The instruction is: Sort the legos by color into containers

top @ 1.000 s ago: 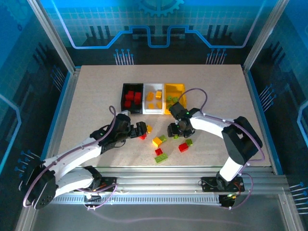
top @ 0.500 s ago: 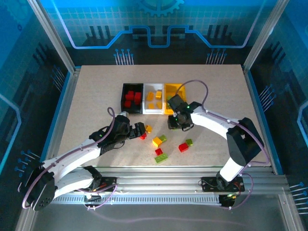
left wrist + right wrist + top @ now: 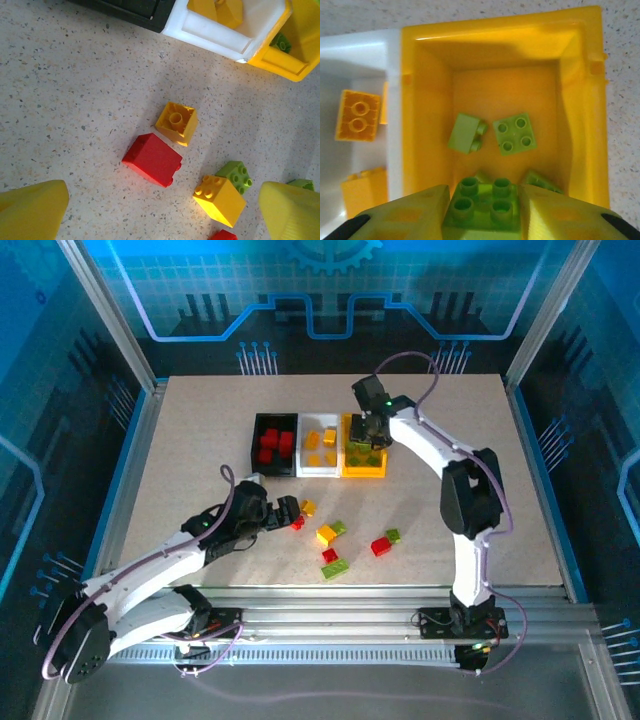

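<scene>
You held the right gripper (image 3: 482, 215) narrow, clamped on 1 lime green brick (image 3: 481, 199), studs up, hanging directly over the yellow-orange bin (image 3: 580, 105) (2 green bricks (image 3: 515, 133) lay plain on its floor). The drop judged straight down; the white bin (image 3: 355, 60) sat alongside, touching. Your left gripper (image 3: 160, 212) stood wide and empty, low over the table (image 3: 60, 100). It was the nearer arm to the red brick (image 3: 152, 159), which lay just ahead between the fingers, long axis slanted, just beside 1 yellow brick (image 3: 176, 122).
</scene>
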Robot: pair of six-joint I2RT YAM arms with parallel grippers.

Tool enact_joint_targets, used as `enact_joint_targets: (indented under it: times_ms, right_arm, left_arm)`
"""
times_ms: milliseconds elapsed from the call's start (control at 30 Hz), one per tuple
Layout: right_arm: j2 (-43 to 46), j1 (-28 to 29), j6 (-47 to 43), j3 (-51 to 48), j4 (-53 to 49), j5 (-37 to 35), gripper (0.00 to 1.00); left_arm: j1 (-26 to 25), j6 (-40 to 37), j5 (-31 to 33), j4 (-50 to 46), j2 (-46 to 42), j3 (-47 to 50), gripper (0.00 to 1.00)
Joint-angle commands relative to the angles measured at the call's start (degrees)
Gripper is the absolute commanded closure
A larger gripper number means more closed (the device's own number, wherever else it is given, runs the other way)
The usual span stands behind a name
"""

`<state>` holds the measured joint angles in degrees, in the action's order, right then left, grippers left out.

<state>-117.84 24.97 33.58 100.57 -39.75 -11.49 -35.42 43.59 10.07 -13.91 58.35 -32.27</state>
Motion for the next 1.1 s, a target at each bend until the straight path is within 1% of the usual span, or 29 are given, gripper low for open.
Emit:
enact_joint_targets:
  times_ms: [0,33,133,167,233,300,433,500,567,667,800,1000,1033,1067]
  right_arm:
    - [-2.7,-1.4,0.7,5.3,-5.2,-0.9,0.54]
    - [-3.2,-1.7,0.7,6.2,-5.2,-0.2,0.51]
    - [-3.0,-1.9,0.2,8.0,-6.2,0.5,0.35]
    - [-2.2,-1.9,0.2,7.9,-6.4,0.5,0.32]
    - [0.3,-1.6,0.2,5.8,-5.9,0.8,0.29]
    - [4.2,-1.1,0.4,1.6,-4.8,1.3,0.28]
    - [13.8,2.0,0.1,-10.7,-1.7,3.7,0.25]
    - [17.9,4.8,-0.8,-16.2,-1.4,4.7,0.23]
    - [21.8,8.7,-2.0,-21.4,-1.4,5.3,0.22]
    - [24.9,14.6,-2.4,-27.5,-1.5,6.3,0.21]
    - [24.5,22.3,-3.1,-32.5,-0.9,9.5,0.20]
    - [21.5,31.8,-0.9,-36.2,-1.4,7.4,0.15]
    - [21.0,33.1,-0.4,-36.4,-1.6,7.1,0.11]
    - [20.5,34.1,0.3,-36.5,-1.5,7.0,0.00]
  left_arm:
    - [-0.2,-0.4,-1.0,-2.1,-1.6,1.2,0.01]
    - [-0.2,-0.5,-1.0,-2.2,-1.8,1.2,0.01]
    - [-0.2,-0.9,-1.1,-2.0,-2.2,1.1,0.01]
    - [-0.1,-1.1,-1.2,-1.9,-2.3,1.0,0.01]
    - [-0.2,-1.3,-1.3,-1.9,-2.3,0.7,0.01]
    - [-0.1,-1.5,-1.4,-1.7,-2.4,0.5,0.01]
    - [0.0,-1.8,-1.3,-2.3,-3.0,-0.2,0.01]
    - [0.3,-2.1,-1.2,-3.1,-3.7,-0.7,0.01]
    - [0.8,-2.6,-1.0,-4.2,-4.5,-1.4,0.01]
    - [1.6,-3.4,-0.9,-5.1,-6.2,-1.7,0.01]
    - [3.4,-3.6,-1.1,-6.0,-8.1,-1.2,0.01]
    - [5.5,-3.6,-2.1,-7.1,-10.0,0.2,0.01]
    - [5.6,-3.5,-2.2,-7.1,-10.1,0.5,0.01]
    - [5.8,-3.3,-2.4,-7.1,-10.3,0.7,0.01]
